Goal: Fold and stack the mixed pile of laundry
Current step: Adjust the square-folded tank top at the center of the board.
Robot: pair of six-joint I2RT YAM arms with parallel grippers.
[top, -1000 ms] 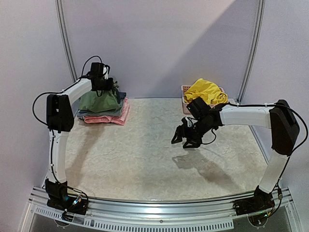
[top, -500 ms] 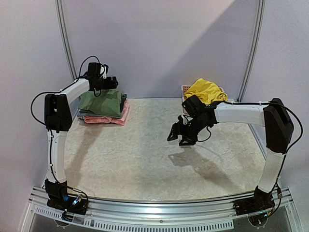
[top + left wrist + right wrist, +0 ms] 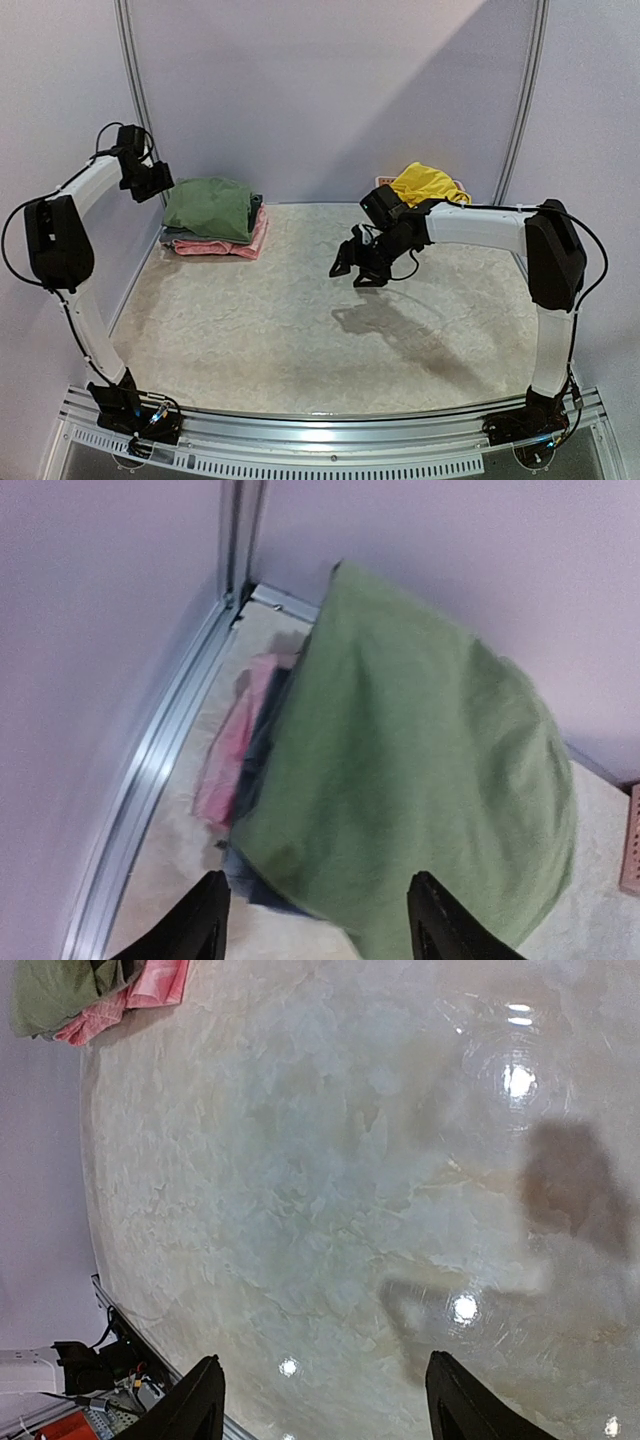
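Observation:
The folded olive-green shirt (image 3: 208,208) lies on top of a stack with a dark blue piece and a pink garment (image 3: 232,245) at the back left; it fills the left wrist view (image 3: 420,770). Its logo is hidden. The yellow shorts (image 3: 428,184) sit heaped in the pink basket (image 3: 384,186) at the back right. My left gripper (image 3: 160,180) is open and empty, raised just left of the stack. My right gripper (image 3: 352,268) is open and empty, above the middle of the table. The stack shows at the top left of the right wrist view (image 3: 60,995).
The marbled tabletop (image 3: 300,320) spreads between the stack and the basket. Metal frame posts (image 3: 135,80) stand at the back corners, and a rail (image 3: 150,770) runs along the table's left edge. The purple walls close in behind and at both sides.
My left gripper has let go of the green shirt and drawn back up to the left; the shirt now lies flat on the stack. My right gripper has moved left over the table.

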